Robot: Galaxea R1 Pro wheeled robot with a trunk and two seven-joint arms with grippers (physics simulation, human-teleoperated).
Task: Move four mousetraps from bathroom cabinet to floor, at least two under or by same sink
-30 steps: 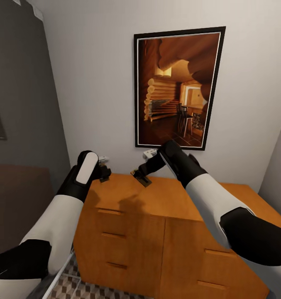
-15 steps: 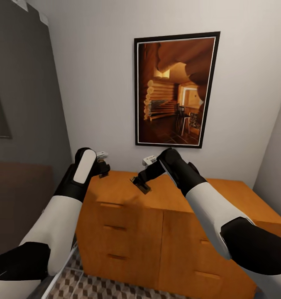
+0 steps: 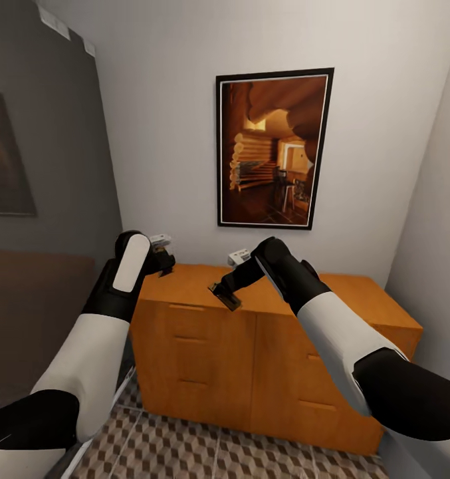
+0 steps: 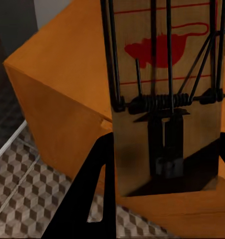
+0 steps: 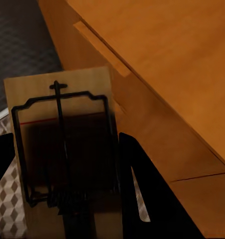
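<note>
Two raised claws, left claw (image 3: pixel 163 263) and right claw (image 3: pixel 223 293), each clamping a mousetrap (image 4: pixel 164 99) in front of the cabinet (image 3: pixel 251 346).

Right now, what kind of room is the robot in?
Probably a home bathroom corner, with a glass shower enclosure at the left. The clues are the cube-pattern tiled floor, a low wooden cabinet against the wall, and a framed picture above it.

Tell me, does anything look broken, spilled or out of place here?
Nothing stands out. Each gripper holds one intact mousetrap in front of the cabinet, whose drawers are shut, and the framed picture hangs straight.
</note>
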